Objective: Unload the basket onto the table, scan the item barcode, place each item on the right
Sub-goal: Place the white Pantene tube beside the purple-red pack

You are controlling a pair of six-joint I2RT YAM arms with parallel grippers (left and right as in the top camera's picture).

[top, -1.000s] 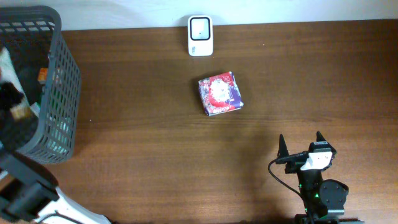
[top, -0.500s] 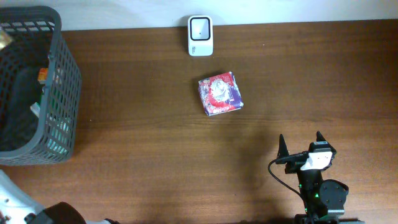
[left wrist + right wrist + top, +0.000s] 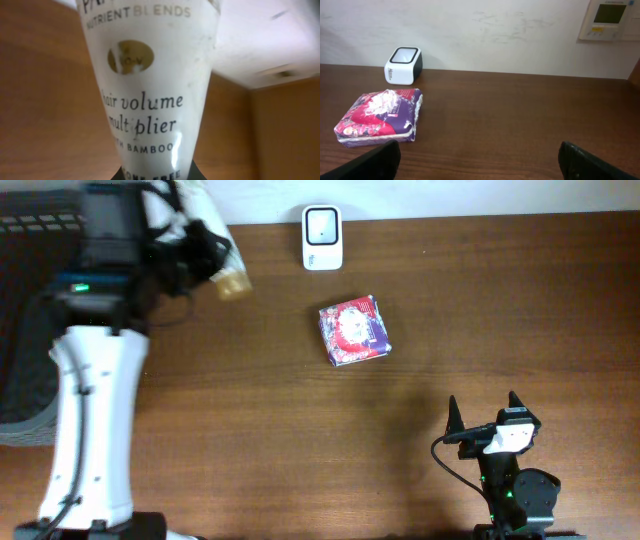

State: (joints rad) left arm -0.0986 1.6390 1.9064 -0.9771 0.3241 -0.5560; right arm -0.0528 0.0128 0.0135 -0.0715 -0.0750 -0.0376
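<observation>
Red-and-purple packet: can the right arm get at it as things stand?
Probably yes: the right gripper is open and empty, and only bare table lies between it and the packet.

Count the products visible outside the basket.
2. A white hair-product tube gripped in the left end effector, rear left; a red-purple packet lying just in front of the scanner. The arm covers most of the basket, so more may be hidden.
</observation>
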